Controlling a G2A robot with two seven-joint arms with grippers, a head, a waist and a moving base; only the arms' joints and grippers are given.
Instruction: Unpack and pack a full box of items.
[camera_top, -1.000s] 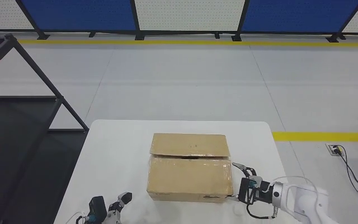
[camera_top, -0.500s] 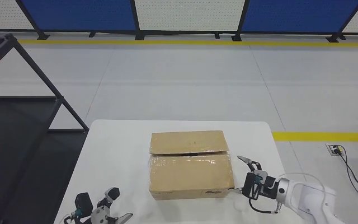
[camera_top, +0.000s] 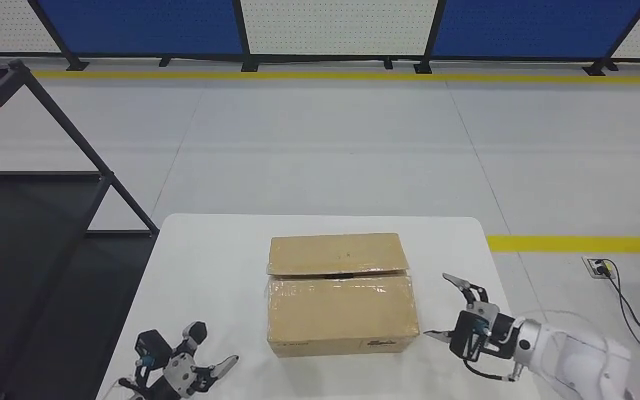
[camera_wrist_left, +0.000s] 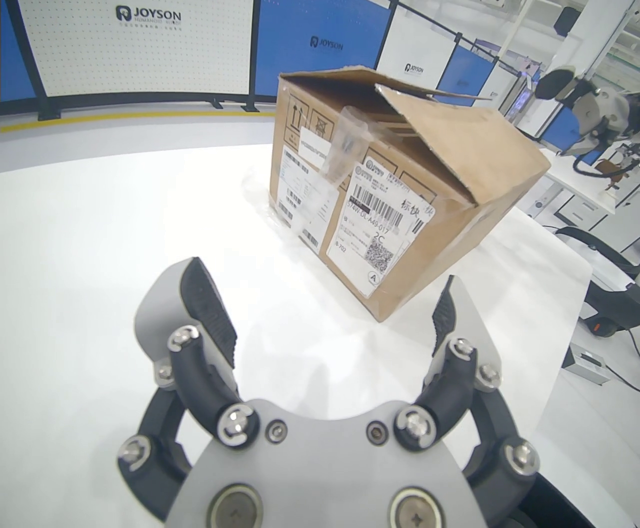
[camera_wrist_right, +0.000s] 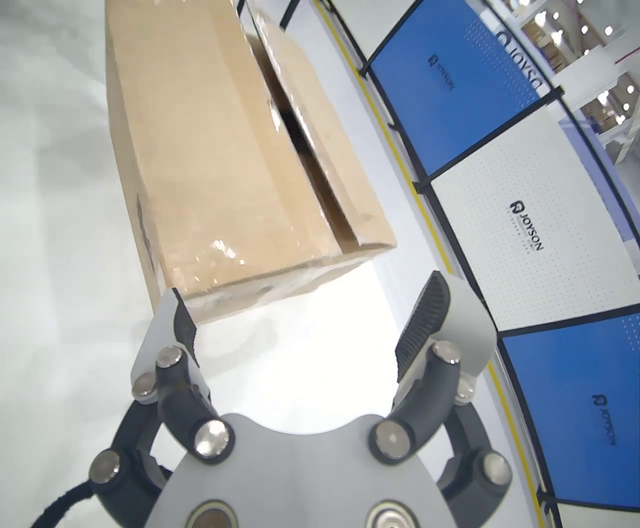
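Sitting just beside right fingers (camera_wrist_right: 422, 317): box (camera_wrist_right: 210, 150)

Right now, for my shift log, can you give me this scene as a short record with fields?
box: cardboard box mid-table, top flaps ajar with a gap between them
surface: white table
left gripper: open, empty, apart from the box, facing its labelled end
right gripper: open, empty, close beside the box's other end
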